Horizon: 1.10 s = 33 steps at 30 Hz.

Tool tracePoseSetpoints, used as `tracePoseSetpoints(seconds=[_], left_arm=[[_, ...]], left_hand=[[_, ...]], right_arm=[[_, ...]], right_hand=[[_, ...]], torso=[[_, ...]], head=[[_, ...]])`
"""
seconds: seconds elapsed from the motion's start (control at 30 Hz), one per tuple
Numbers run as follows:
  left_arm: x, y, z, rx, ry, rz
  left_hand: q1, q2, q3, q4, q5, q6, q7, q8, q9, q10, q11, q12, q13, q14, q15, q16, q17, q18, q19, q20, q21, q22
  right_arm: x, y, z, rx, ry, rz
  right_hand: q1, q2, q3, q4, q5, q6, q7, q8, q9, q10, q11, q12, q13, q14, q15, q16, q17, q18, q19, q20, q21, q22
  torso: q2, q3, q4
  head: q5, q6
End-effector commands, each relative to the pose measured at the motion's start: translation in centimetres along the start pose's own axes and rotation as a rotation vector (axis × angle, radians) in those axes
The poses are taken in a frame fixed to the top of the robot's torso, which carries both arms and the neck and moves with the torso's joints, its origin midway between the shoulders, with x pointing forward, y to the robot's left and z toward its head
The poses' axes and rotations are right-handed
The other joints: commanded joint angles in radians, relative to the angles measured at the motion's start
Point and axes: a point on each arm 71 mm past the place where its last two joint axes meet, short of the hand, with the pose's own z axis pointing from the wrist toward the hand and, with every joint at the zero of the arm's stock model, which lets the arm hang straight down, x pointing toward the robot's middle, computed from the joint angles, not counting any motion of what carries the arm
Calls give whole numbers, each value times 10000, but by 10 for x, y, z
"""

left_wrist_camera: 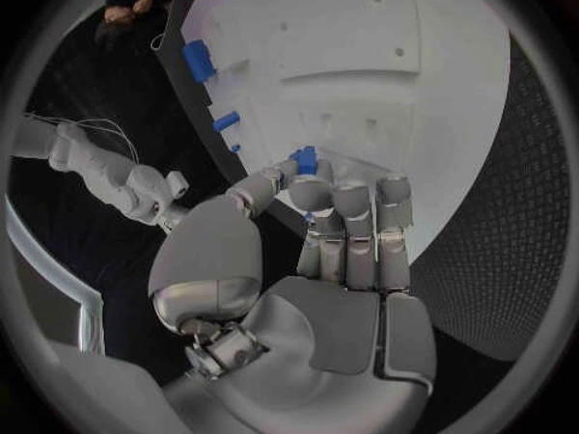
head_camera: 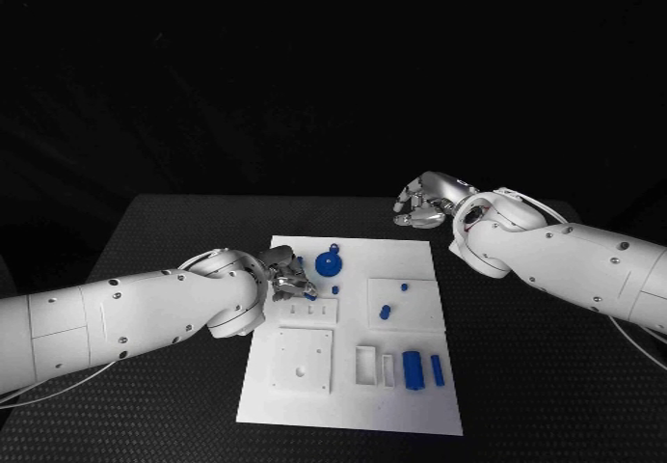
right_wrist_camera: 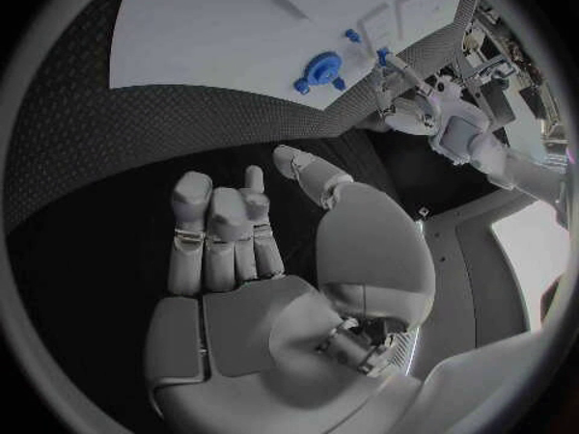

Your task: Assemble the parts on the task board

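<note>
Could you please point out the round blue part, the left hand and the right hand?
round blue part point(head_camera: 330, 263): head view, middle of its disc.
left hand point(head_camera: 285, 273): head view, middle of the hand, over the board's left edge.
right hand point(head_camera: 424, 202): head view, middle of the hand, beyond the board.

I see a black table with a fine textured surface. Behind its far edge, I see only darkness.

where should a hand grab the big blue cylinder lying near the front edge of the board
Judging from the head view, take the blue cylinder across its middle, from straight above. It lies flat on the task board with its long axis running front to back, so its two long sides are exposed. A white frame and a slimmer blue piece flank it closely, so the fingers should stay narrow.
</note>
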Motion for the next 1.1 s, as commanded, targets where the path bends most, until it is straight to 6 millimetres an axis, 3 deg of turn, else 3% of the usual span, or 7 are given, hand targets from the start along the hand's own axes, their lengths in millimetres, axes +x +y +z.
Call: tracePoseSetpoints(seconds=[0.03,1.1], left_arm=[[4,-1,0,88,171,285],[16,2,0,187,458,1091]], left_hand=[[38,109,235,-254,-7,1611,-1031,41,1451,-301,-325,54,14,8,-410,37,-19,64,49,-1276,23,216],[-35,68,243,-197,-108,1714,-1042,103,1496,-325,-314,289,79,-43,-376,240,-85,55,-4,-1292,114,213]], right_arm=[[1,1,0,-84,130,-25],[0,-1,0,-32,198,-34]], right_hand=[[33,42,-23,48,65,103,122,-20,-14,-43,-17,10,-16,-20,-1,-55,13,285,49,-46,-32,107],[-6,61,-44,70,159,101,125,-22,-18,-48,-16,14,-22,-20,1,-57,18,285,51,-42,-36,112]], torso=[[0,-11,3],[-7,-10,4]], head=[[12,-26],[-7,-122]])
